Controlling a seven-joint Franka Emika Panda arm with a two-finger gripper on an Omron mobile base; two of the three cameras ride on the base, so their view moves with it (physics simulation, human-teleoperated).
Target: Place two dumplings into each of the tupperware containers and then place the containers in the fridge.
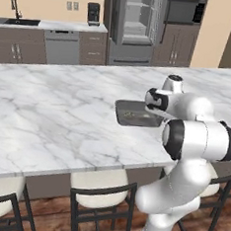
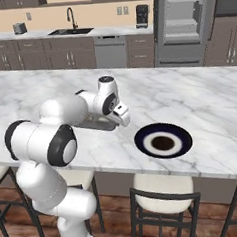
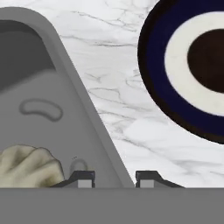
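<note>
We see the two-finger gripper (image 3: 114, 177) narrowly parted astride the rim of the dark grey rectangular tray (image 3: 52, 127); actual grip unclear. A wrinkled beige dumpling (image 3: 28, 166) lies inside; navy-rimmed round plate (image 3: 192, 65) nearby.

A white marble island counter (image 1: 53, 117) is fronted by dark-framed stools with cream seats (image 1: 100, 183) on a wooden floor (image 2: 163, 227). Brown cabinets (image 2: 46, 58), a sink with faucet (image 2: 73, 27), a dishwasher (image 1: 62, 47) and a beige wall (image 1: 42, 7) are seen behind.
</note>
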